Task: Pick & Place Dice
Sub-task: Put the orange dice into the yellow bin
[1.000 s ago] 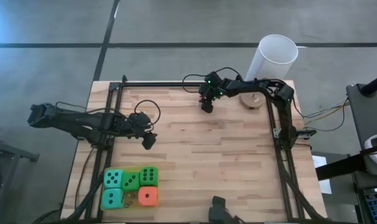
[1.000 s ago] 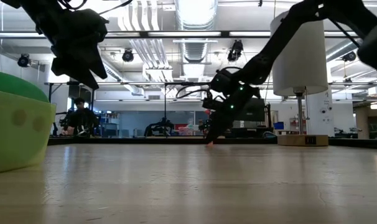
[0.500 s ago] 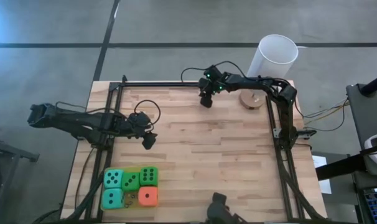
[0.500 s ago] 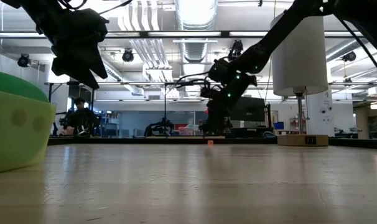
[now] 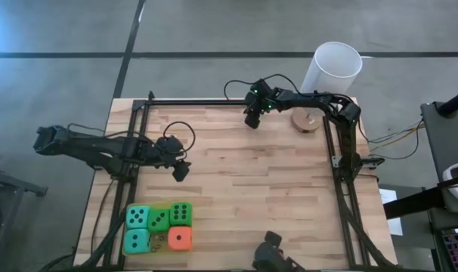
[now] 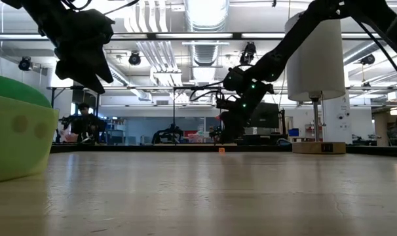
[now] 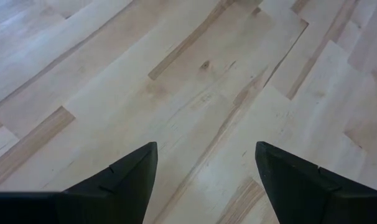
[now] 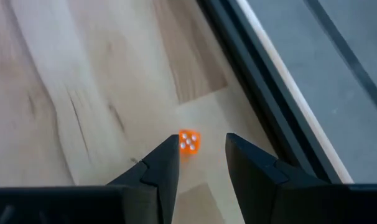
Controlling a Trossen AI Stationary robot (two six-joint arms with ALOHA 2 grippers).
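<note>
Five soft dice lie in a cluster near the table's near-left corner: two teal (image 5: pixel 138 217) (image 5: pixel 136 242), two green (image 5: pixel 159 220) (image 5: pixel 181 213) and one orange-red (image 5: pixel 179 239). My left gripper (image 5: pixel 181 171) (image 7: pixel 206 149) hangs open over bare wood, a little farther back than the cluster. My right gripper (image 5: pixel 252 119) (image 8: pixel 202 142) hovers open near the far edge. A tiny orange die with white pips (image 8: pixel 188 141) (image 6: pixel 221 150) rests on the table just past its fingertips, untouched.
A lamp with a tall white shade (image 5: pixel 331 72) stands at the far-right corner, with its round wooden base (image 5: pixel 305 121) on the table. A black frame rail (image 5: pixel 199 102) runs along the far edge, close to my right gripper. The table's middle is bare wood (image 5: pixel 252 181).
My right gripper has risen from the tabletop and drawn slightly toward the far edge, rolling a little. The tiny orange die, which was at its fingertips, stays on the table.
</note>
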